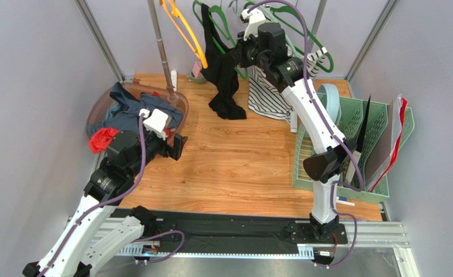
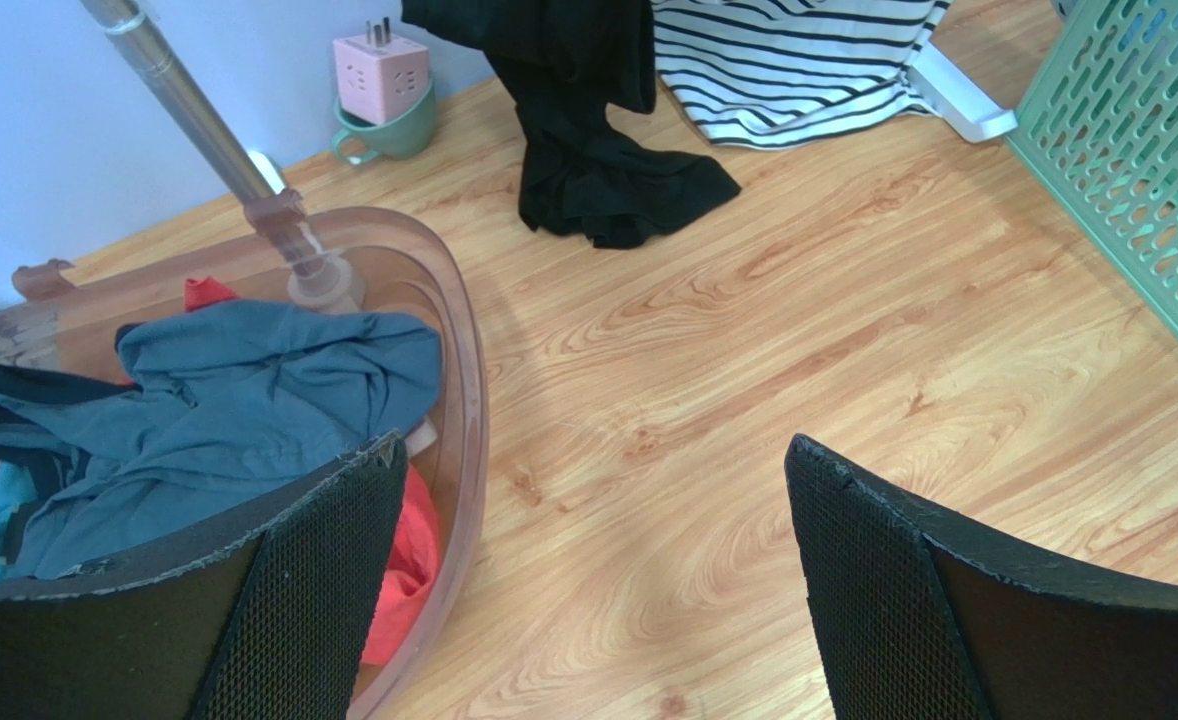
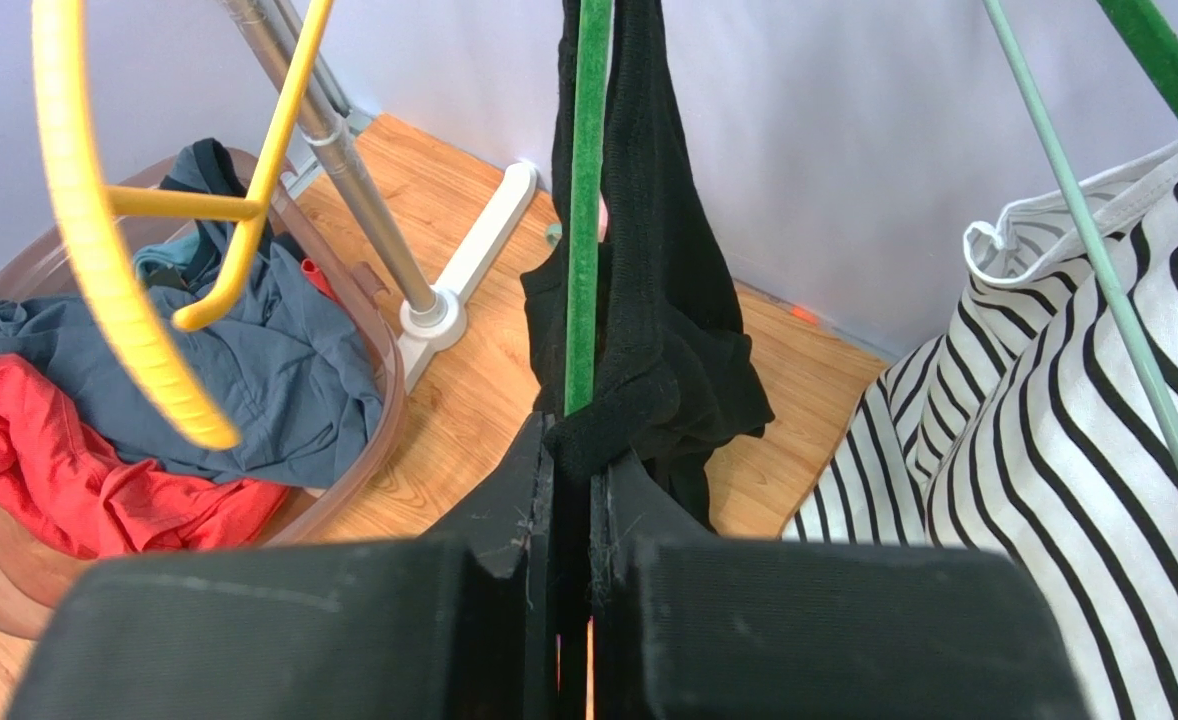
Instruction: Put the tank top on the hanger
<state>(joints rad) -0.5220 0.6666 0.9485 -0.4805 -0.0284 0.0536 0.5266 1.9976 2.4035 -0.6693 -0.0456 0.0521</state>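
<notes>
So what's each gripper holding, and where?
The right fingers pinch the tank top's bunched fabric against the hanger's bar; the left fingers hold nothing.

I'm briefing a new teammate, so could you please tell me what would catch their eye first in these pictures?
The black tank top hangs draped on the dark green hanger at the rear, with the right gripper jaws pinched shut on its fabric beside the hanger's arm. On the left, the left gripper hovers with jaws wide open over the edge of a translucent tub heaped with clothes.
</notes>
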